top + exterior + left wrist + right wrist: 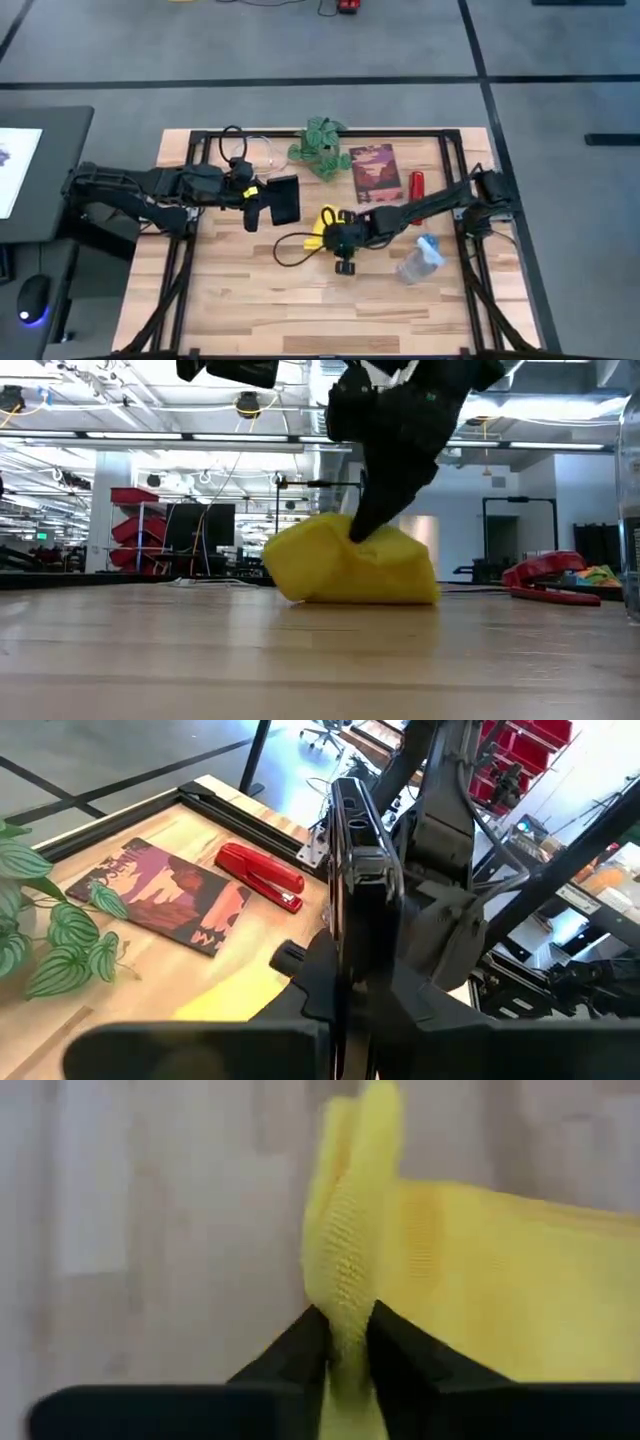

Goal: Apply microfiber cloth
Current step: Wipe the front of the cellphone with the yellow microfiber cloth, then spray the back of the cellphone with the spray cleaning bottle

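Note:
The yellow microfiber cloth (324, 222) (340, 572) lies bunched in a heap at the table's middle. My right gripper (339, 229) (346, 1328) comes down onto it and is shut on a raised fold. My left gripper (260, 206) is just left of the cloth, above the table, shut on a black smartphone (284, 200) (350, 850). In the left wrist view the phone shows edge-on between the fingers, with the cloth (235, 1000) below it. My left gripper pinches the smartphone between its two fingers (300, 982), at the phone's end nearest the arm (347, 955). It comes level from the table's left. The phone sticks out past the fingers, lifted clear of the table. My right gripper pinches an upstanding fold of the cloth (345, 1285) between its two fingertips, reaching in from above and from the table's right. The fold is drawn up into a ridge at the fingers. The bulk of the cloth (400, 585) rests on the table.
A dark red booklet (373, 170), a red stapler (417, 185) and a green plant (320, 146) lie toward the far edge. A clear bottle with a blue cap (421, 258) lies near the right. A black cable loop (290, 250) hangs from my right arm's wrist beside the cloth.

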Tool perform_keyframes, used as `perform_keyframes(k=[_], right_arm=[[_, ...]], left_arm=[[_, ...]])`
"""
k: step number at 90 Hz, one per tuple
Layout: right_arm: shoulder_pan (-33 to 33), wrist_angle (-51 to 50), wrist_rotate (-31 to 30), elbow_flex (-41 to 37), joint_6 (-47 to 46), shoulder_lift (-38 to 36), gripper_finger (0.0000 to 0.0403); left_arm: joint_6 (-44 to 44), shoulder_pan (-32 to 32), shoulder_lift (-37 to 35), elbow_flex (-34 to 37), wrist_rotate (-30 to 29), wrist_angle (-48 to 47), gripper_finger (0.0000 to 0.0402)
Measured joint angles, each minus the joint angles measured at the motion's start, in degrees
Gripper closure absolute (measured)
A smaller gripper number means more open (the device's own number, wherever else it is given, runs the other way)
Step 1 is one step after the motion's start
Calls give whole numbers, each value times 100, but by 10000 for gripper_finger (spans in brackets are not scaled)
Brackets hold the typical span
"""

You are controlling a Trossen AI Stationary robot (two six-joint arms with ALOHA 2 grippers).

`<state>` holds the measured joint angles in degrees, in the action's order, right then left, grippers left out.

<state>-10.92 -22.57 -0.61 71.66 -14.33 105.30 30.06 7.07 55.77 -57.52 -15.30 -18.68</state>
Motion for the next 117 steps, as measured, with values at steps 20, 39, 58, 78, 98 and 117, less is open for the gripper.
perform_keyframes(k=[20,39,58,78,98,117], right_arm=[[-68,-28,528,225,916,-304,155],[-81,-1282,-267,1287,2604,-844,118],[-93,-1109,-1475,2114,6020,-1217,117],[5,534,-1472,2236,8593,-1113,117],[-142,1014,-1290,2236,9758,-967,117],[-387,707,-1117,2236,10176,-691,117]], left_arm=[[0,2,0,0,51,-4,391],[230,2,1,0,1056,0,391],[489,4,51,4,3099,537,391],[867,4,465,2,3888,1074,391],[1117,4,793,2,4071,1048,391],[1353,4,811,5,4154,952,391]])
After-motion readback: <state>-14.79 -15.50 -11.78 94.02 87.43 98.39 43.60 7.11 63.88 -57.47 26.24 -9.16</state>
